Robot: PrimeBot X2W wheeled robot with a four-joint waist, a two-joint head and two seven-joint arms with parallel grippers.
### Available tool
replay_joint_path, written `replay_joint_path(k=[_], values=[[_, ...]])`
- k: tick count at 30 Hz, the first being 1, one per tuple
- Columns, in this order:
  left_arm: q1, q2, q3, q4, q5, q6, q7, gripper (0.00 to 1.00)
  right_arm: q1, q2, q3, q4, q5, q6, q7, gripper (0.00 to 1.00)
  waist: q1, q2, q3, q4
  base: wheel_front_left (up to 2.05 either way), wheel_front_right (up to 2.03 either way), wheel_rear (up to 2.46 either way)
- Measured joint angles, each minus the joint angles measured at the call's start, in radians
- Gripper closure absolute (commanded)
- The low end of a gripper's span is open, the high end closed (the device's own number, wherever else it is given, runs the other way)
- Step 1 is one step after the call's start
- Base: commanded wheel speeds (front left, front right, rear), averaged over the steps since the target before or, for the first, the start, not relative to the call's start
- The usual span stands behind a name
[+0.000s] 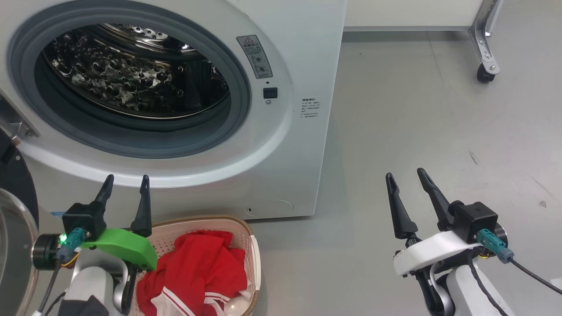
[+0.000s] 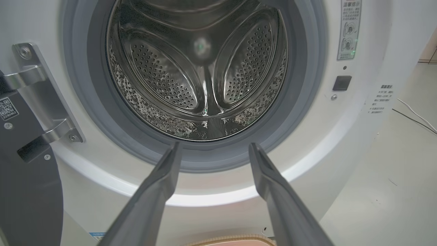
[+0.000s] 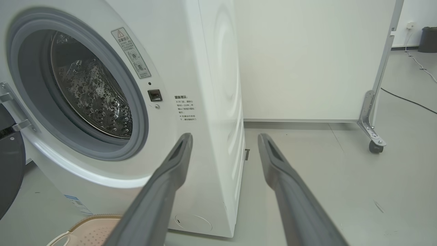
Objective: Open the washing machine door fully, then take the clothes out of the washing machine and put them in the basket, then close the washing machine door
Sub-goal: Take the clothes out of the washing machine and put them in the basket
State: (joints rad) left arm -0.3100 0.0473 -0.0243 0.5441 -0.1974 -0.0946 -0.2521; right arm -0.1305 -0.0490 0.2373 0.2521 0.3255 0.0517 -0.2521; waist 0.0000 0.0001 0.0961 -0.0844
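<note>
Okay, washing machine door (image 1: 15,184) stands open at 9 o'clock in the head view, black rim and glass bowl cropped by the edge; clothes (image 1: 197,267), red with white striped trim, lie heaped in the basket (image 1: 248,239) at 6 to 7 o'clock; basket sits on the floor (image 1: 417,131) just in front of the washing machine (image 1: 303,66); machine fills 10 to 12 o'clock, with the grey gasket (image 1: 239,109) ringing the perforated steel drum (image 1: 131,74). Left gripper (image 1: 127,179) at 7 o'clock, over the basket's left rim, fingers apart, gripping nothing; in the left wrist view it (image 2: 215,145) points at the lower gasket. Right gripper (image 1: 405,173) at 4 to 5 o'clock over bare floor, well apart from the machine, fingers apart, gripping nothing; in its wrist view it (image 3: 226,136) straddles the machine's front corner. Caster wheel (image 1: 485,72) on a metal frame at 1 to 2 o'clock.
</note>
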Motion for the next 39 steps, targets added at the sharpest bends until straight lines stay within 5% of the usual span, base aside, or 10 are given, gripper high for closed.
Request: replay_joint_path(k=[39], values=[[0.183, -0.007, -0.034, -0.206, 0.007, 0.027, 0.000, 0.00, 0.039, 0.000, -0.013, -0.031, 0.002, 0.008, 0.000, 0.00, 0.0000, 0.0000, -0.023, 0.017, 0.00, 0.00, 0.00]])
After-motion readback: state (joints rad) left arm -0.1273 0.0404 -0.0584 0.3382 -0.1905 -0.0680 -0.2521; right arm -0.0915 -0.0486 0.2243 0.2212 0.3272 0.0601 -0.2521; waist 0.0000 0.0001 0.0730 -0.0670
